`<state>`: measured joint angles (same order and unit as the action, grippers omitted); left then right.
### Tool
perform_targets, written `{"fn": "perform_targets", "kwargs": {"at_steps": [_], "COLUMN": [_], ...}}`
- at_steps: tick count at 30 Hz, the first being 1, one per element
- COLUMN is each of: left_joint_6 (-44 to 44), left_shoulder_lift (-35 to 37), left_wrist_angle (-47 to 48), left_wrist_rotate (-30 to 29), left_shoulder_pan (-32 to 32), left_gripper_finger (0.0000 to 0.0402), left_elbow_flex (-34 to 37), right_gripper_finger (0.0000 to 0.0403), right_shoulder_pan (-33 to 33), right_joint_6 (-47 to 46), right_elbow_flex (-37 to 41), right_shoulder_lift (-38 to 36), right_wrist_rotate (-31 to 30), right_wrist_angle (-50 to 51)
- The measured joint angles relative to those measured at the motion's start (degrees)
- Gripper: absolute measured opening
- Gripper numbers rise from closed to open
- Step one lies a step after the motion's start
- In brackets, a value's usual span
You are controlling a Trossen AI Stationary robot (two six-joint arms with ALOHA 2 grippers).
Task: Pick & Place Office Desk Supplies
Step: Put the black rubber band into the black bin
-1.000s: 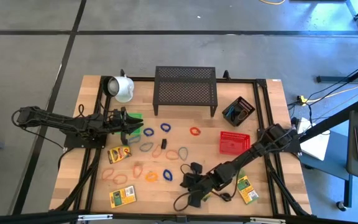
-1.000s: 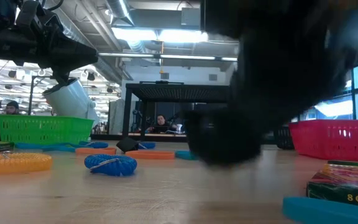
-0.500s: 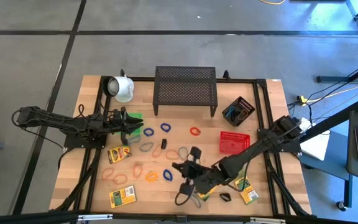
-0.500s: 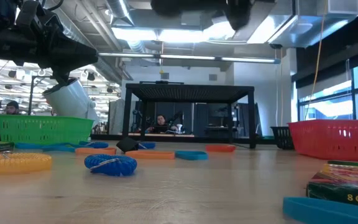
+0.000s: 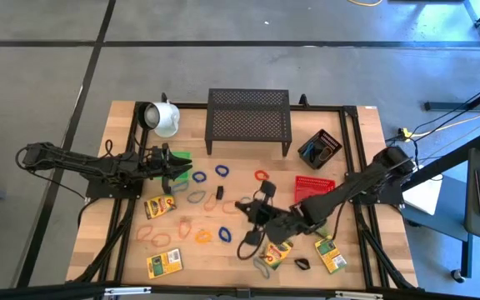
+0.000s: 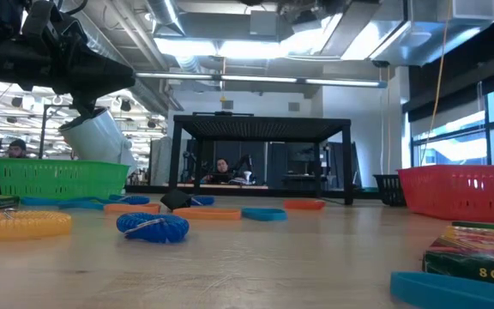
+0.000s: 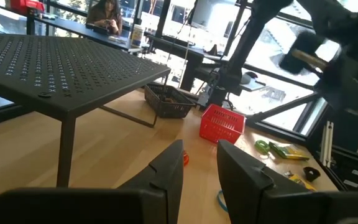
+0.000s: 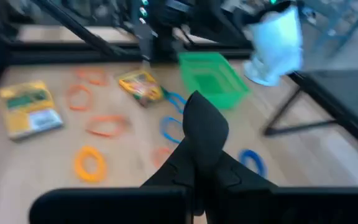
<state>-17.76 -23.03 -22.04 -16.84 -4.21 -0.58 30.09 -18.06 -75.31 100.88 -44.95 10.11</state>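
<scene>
1. The office desk supplies are lying scattered across the middle and near half of the wooden table (image 5: 365, 133): rubber-band loops such as a blue one (image 5: 222, 171) and an orange one (image 5: 202, 236), plus crayon boxes, one (image 5: 164, 263) near the front left edge and another (image 5: 331, 254) at the front right.
2. The right gripper (image 5: 252, 212) is hanging above the table's centre, over the loops; in its wrist view its fingers (image 8: 205, 134) are pressed together, and I cannot make out anything caught between them.
3. The left gripper (image 5: 179, 168) is waiting at the left, just above the green basket (image 5: 182, 156); its fingers (image 7: 166, 171) are standing apart with nothing between them.
4. Judgement: the right arm is either carrying or approaching. If carrying, the red basket (image 5: 315, 189) nearby is the likely bin, and release should come only once the gripper is inside its rim.
5. A thin loop is best taken by pinching one side of it flat against the wood.
6. The low view is showing the left arm at its upper left but not the right gripper; the small dark item (image 5: 302, 264) by the front edge is too small to identify.
</scene>
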Motion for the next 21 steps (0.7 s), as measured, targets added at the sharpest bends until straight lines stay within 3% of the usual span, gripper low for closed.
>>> {"fn": "perform_targets", "kwargs": {"at_steps": [6,13,21], "left_joint_6": [0.0,0.0,0.0], "left_shoulder_lift": [0.0,0.0,0.0], "left_wrist_angle": [0.0,0.0,0.0], "left_wrist_rotate": [0.0,0.0,0.0], "left_shoulder_pan": [0.0,0.0,0.0], "left_gripper_finger": [0.0091,0.0091,0.0091], "left_elbow_flex": [0.0,0.0,0.0], "right_gripper_finger": [0.0009,0.0009,0.0009], "right_shoulder_pan": [-3.2,-7.4,-12.9], "right_joint_6": [-8.8,-27.5,-44.4], "right_elbow_flex": [0.0,0.0,0.0], "right_shoulder_lift": [-9.3,-18.8,-22.8], "right_wrist_rotate": [0.0,1.0,1.0], "right_wrist_angle": [20.9,47.5,67.1]}}
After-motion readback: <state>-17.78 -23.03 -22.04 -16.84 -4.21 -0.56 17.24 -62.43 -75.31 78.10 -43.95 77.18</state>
